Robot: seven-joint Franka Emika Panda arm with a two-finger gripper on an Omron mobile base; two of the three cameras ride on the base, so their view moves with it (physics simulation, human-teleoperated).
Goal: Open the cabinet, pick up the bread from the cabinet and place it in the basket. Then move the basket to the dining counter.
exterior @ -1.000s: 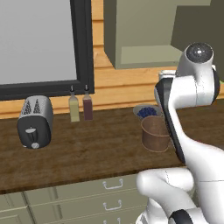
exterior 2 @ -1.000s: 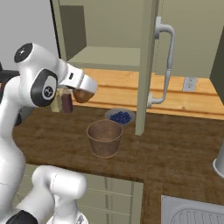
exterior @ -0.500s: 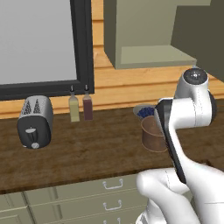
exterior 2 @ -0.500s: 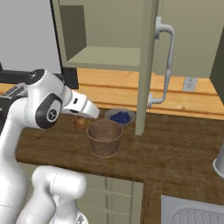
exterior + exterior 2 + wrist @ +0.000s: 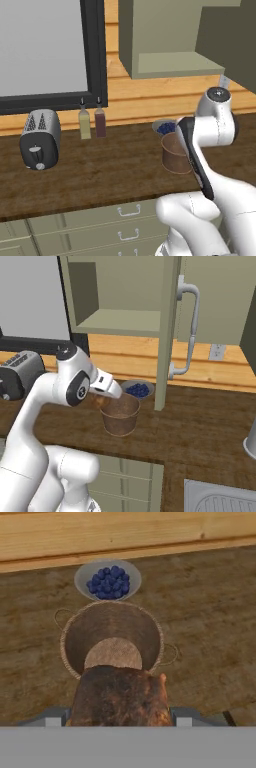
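Just above the basket (image 5: 112,639), at its near rim, the hand (image 5: 116,717) grips the bread (image 5: 118,696), basket's hollow lying just ahead and below.

Cabinets: one (image 5: 120,291), its door open
Baskets: one (image 5: 112,637)
Breads: one bun (image 5: 119,697)
Bowls of blueberries: one (image 5: 107,578)
Toasters: one (image 5: 39,138)
Bottles: two, a pale one (image 5: 84,123) and a dark one (image 5: 100,121), side by side
Drawers: three visible below the worktop (image 5: 100,215)
Door handles: one silver bar (image 5: 187,331)
Wall sockets: one (image 5: 216,352)
Sinks: one (image 5: 220,498)
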